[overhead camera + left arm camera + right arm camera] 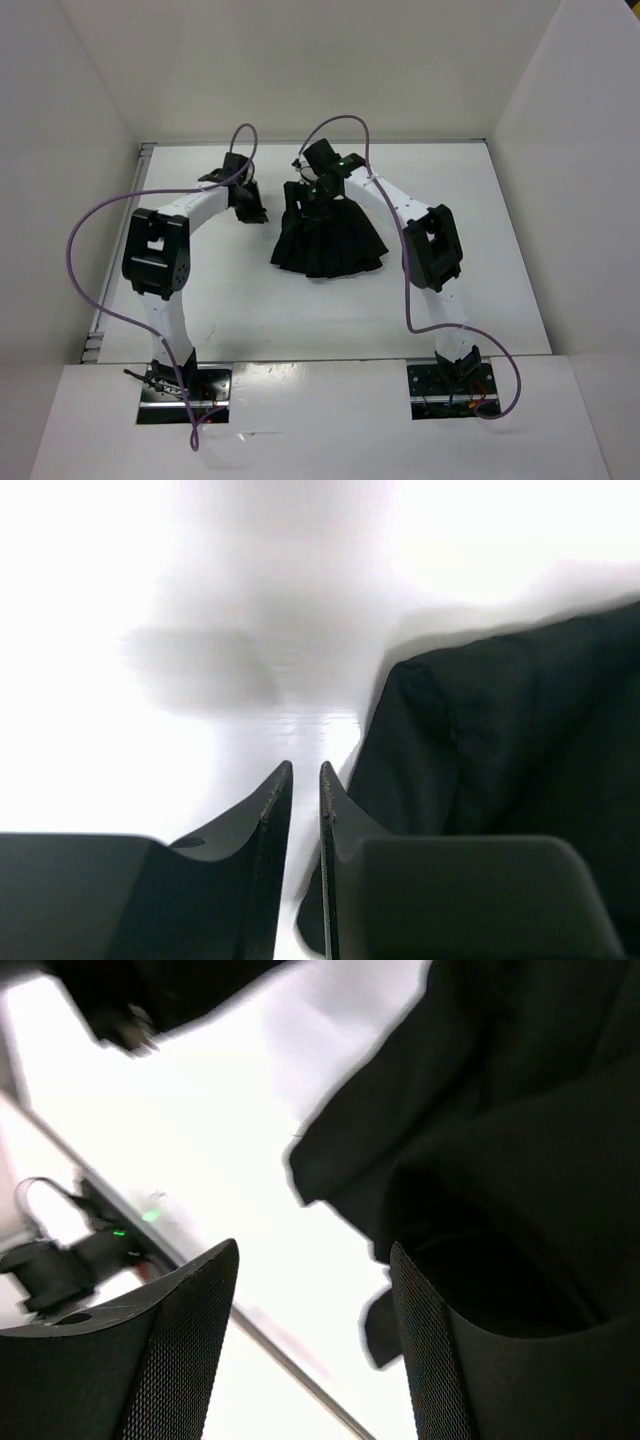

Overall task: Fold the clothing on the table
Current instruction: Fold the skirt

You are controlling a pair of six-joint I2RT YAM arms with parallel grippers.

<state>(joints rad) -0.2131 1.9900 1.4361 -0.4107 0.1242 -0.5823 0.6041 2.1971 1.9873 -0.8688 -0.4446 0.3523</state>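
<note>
Fanning out in soft black pleats, the clothing [330, 245] is lying on the matte white table [230, 300], toward its far middle. The left gripper [305, 772] is hovering beside its edge, smooth tapered jaws barely parted, holding nothing. The right gripper [315, 1250], with mesh-textured jaws, is gaping wide and empty by the cloth.

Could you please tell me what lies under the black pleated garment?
The soft black pleated fabric garment lies on the plain white tabletop; anything else beneath the fabric is covered.
</note>
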